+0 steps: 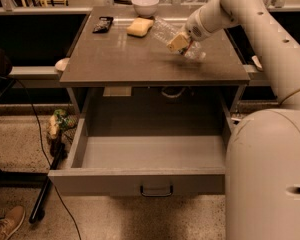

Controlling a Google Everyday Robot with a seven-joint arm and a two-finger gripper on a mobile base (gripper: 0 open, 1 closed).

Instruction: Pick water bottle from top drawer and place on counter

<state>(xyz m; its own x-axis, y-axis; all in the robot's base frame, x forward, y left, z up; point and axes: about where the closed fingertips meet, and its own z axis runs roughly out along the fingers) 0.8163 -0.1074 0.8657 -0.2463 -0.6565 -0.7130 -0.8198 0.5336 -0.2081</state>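
The water bottle (162,30), clear and ribbed, is tilted low over the right rear part of the counter (115,56). My gripper (180,43) reaches in from the upper right and is opening around the bottle's middle. One end of the bottle (199,55) sticks out below the fingers, near the counter surface. I cannot tell whether it touches. The top drawer (140,181) stands pulled fully out below the counter. Its inside holds nothing, and its dark handle (156,190) is at the front centre.
A white bowl (145,5), a yellow sponge (140,27) and a flat black object (102,24) lie at the counter's back. My white arm and body (270,159) fill the right side. Cables, a dark pole (42,196) and a shoe (7,223) are on the floor at left.
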